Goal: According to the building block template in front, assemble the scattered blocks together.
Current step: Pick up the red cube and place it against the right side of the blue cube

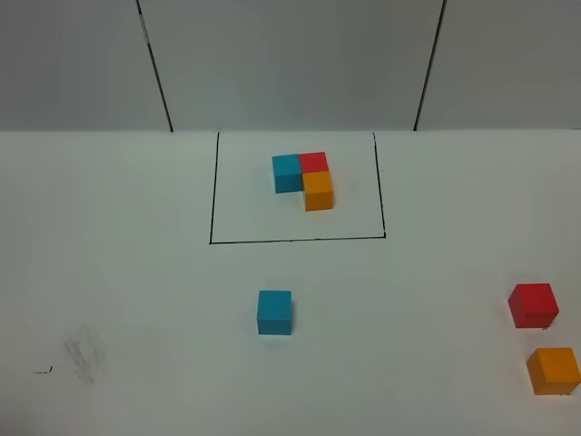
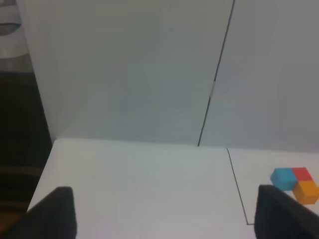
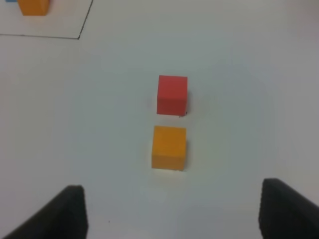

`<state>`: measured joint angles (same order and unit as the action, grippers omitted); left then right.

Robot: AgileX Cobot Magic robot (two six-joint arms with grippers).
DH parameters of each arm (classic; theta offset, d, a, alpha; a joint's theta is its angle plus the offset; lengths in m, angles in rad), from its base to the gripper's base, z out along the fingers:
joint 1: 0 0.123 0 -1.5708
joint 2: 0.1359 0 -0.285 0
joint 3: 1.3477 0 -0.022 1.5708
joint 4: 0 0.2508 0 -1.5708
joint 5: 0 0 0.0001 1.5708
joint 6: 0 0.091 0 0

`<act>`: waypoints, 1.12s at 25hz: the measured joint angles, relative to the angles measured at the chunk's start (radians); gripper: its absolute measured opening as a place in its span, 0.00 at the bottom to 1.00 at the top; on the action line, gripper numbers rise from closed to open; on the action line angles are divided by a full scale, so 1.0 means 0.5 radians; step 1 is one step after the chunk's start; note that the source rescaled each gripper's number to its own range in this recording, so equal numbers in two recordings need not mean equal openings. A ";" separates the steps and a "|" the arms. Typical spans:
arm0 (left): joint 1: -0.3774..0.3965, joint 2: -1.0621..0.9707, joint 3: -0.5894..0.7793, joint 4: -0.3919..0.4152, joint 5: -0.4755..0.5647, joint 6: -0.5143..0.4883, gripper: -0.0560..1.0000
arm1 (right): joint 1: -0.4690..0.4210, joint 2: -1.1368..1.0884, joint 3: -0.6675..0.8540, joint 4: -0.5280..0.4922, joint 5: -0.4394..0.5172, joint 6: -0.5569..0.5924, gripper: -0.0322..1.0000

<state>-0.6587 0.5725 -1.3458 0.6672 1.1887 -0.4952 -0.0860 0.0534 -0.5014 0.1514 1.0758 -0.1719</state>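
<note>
Though only the high view catches the loose blue cube [image 1: 274, 312], the left claw [image 2: 167, 213] and right claw [image 3: 175, 209] both gape.

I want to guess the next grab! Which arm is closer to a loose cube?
Right, probably. The open right gripper has the matte orange cube and matte red cube straight ahead. The open left gripper faces only the framed blue-red-orange template.

The high camera overlooks the whole table [image 1: 136, 300]. My left wrist camera faces the back wall [image 2: 124, 74], sharing the framed blocks [image 2: 295, 184]; my right looks closely down on the red cube [image 3: 172, 94] and orange cube [image 3: 169, 147].
</note>
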 joint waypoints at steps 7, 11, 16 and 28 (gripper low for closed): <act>0.000 -0.376 0.280 -0.349 0.000 0.207 0.85 | 0.000 0.000 0.000 0.000 0.000 0.000 0.64; 0.000 -0.418 0.445 -0.350 0.000 0.270 0.85 | 0.000 0.000 0.000 0.000 0.000 0.000 0.64; 0.000 -0.433 0.592 -0.066 0.000 0.279 0.85 | 0.000 0.000 0.000 0.000 0.000 0.000 0.64; 0.000 -0.980 1.124 -1.185 -0.150 0.898 0.85 | 0.000 0.000 0.000 0.000 0.000 0.000 0.64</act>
<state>-0.6587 0.0825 -0.7838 0.0745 1.1137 -0.0464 -0.0860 0.0534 -0.5014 0.1514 1.0758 -0.1720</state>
